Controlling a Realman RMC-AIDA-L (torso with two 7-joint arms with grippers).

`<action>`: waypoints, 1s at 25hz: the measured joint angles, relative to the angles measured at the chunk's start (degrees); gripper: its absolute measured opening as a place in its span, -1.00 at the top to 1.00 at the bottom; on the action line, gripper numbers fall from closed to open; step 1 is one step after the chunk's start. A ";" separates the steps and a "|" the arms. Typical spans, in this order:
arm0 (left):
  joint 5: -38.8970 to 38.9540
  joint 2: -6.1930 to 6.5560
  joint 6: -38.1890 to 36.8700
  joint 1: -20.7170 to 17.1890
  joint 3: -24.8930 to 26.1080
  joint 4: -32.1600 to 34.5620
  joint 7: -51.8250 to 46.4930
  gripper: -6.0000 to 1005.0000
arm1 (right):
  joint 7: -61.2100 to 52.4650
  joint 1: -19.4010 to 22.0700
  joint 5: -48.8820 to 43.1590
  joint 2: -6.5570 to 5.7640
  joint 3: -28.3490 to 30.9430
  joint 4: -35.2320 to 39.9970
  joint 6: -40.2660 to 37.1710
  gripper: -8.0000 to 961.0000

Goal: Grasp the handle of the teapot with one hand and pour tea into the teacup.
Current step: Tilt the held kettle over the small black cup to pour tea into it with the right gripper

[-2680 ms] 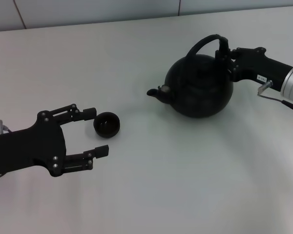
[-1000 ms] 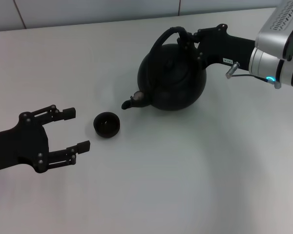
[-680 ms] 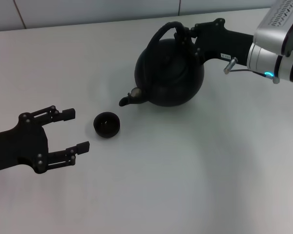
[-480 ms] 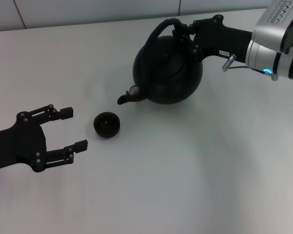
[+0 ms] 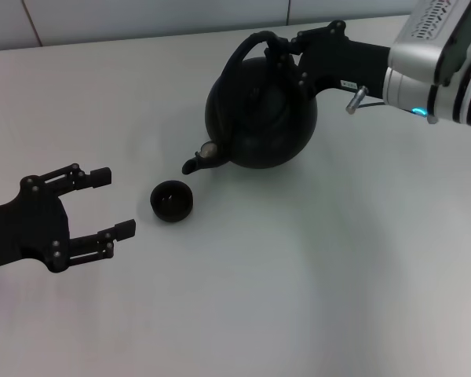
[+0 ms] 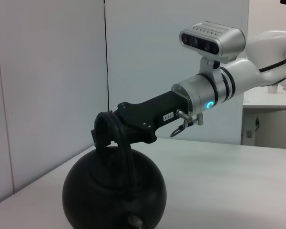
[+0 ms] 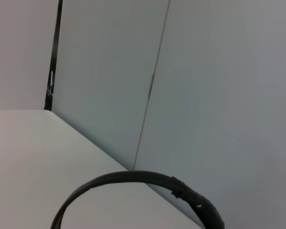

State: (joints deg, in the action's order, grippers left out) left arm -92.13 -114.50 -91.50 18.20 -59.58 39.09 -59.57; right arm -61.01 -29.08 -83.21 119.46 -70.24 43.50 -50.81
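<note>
White matte tabletop point(image 5: 298, 275) meets pale wall panels point(image 6: 52, 81). We see the right gripper point(image 5: 286, 53) clamped on the black arched handle point(image 5: 247, 45) of the round matte-black teapot point(image 5: 261, 118) (upper middle of the head view); the small dark teacup point(image 5: 171, 200) sits near its spout, beside the open left gripper point(image 5: 110, 203).

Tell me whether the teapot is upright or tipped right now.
Tipped: the teapot leans spout-down toward the teacup, held by the right end effector.

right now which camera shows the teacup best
The head view. It shows the whole teacup on the white table, between the open left gripper and the spout of the teapot, which the right gripper holds by the handle. Neither wrist view shows the cup.
</note>
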 joint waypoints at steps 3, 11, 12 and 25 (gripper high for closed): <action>-0.02 0.04 0.00 -0.04 0.00 0.02 0.01 -0.57 | 0.06 -0.21 -0.06 -0.01 -0.73 0.08 0.53 0.77; -0.46 0.16 0.00 -0.34 0.00 0.03 0.38 -0.57 | 0.23 -0.56 -0.23 -0.01 -2.09 1.23 0.71 0.77; -0.96 0.16 0.01 -0.36 0.00 0.06 0.36 -0.57 | 0.24 -0.56 -0.28 -0.03 -2.49 1.68 0.75 0.77; -2.47 -0.17 0.10 -0.64 0.80 0.20 0.37 -0.57 | 0.41 -0.56 -2.48 0.03 -4.58 4.08 2.40 0.77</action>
State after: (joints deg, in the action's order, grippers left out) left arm -94.60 -114.68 -91.40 17.56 -58.79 39.29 -59.20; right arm -60.60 -29.65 -85.69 119.48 -74.82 47.58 -48.41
